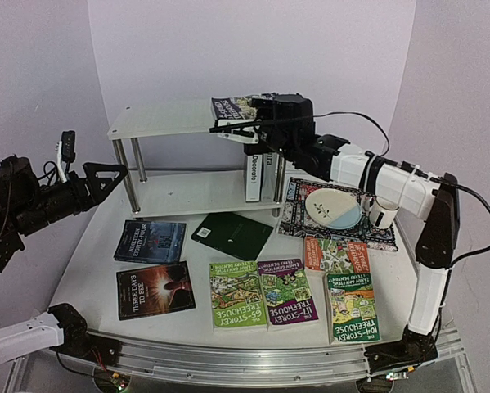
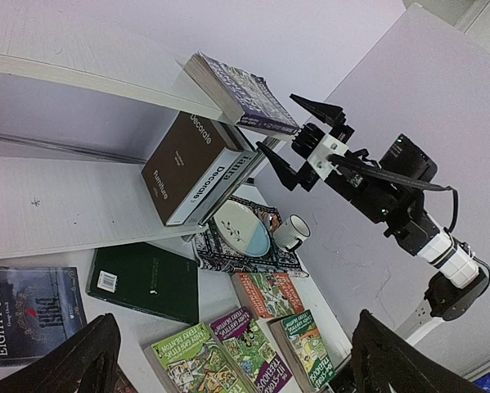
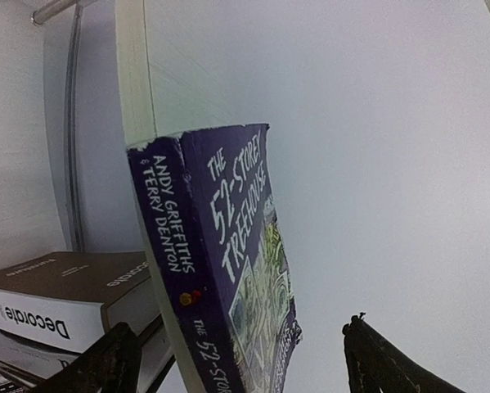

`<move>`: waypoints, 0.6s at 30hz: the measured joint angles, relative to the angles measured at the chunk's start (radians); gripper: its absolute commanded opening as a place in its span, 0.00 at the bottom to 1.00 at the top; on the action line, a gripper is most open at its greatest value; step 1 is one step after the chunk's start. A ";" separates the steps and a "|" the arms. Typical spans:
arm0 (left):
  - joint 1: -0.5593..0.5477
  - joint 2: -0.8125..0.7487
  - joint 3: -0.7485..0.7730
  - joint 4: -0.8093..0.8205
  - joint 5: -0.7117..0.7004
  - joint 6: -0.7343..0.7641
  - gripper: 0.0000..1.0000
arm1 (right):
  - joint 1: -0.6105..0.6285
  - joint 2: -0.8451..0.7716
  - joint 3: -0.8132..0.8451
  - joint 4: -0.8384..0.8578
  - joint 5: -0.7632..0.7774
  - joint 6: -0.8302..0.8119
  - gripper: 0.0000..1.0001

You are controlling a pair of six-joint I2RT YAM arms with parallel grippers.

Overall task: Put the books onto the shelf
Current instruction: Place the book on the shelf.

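Observation:
A purple "52-Storey Treehouse" book [image 1: 231, 108] lies flat on the right end of the white shelf's [image 1: 159, 119] top board and overhangs its edge. My right gripper [image 1: 245, 119] is open, one finger on each side of this book [image 3: 228, 270], with gaps showing. The brown "Decorate" book [image 1: 252, 175] and a grey one [image 1: 267, 173] stand on the lower board. Several other books lie on the table: a dark green one [image 1: 232, 235], two dark-covered ones [image 1: 150, 241], and Treehouse paperbacks [image 1: 287, 288]. My left gripper [image 1: 105, 177] hangs open at the left, holding nothing.
A patterned black mat [image 1: 298, 214] lies right of the shelf, with a plate [image 1: 333, 207] and a white mug [image 1: 381, 210] on it. Chrome legs [image 1: 125, 175] carry the shelf boards. The right arm reaches over the mat.

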 measured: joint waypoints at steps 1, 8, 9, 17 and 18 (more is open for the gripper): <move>0.000 0.000 -0.002 0.000 0.000 0.000 1.00 | 0.000 -0.014 -0.015 -0.003 -0.008 0.012 0.89; 0.000 0.002 -0.005 -0.006 0.007 0.000 1.00 | -0.007 -0.124 -0.104 -0.018 -0.046 0.196 0.98; 0.000 0.002 -0.005 -0.007 0.008 -0.001 1.00 | -0.009 -0.144 -0.118 -0.019 -0.049 0.237 0.98; 0.000 0.009 -0.012 -0.007 0.008 -0.001 1.00 | -0.018 -0.306 -0.231 -0.027 -0.065 0.660 0.92; 0.000 0.011 -0.012 -0.007 0.008 -0.001 1.00 | -0.018 -0.320 -0.242 -0.029 -0.065 0.716 0.90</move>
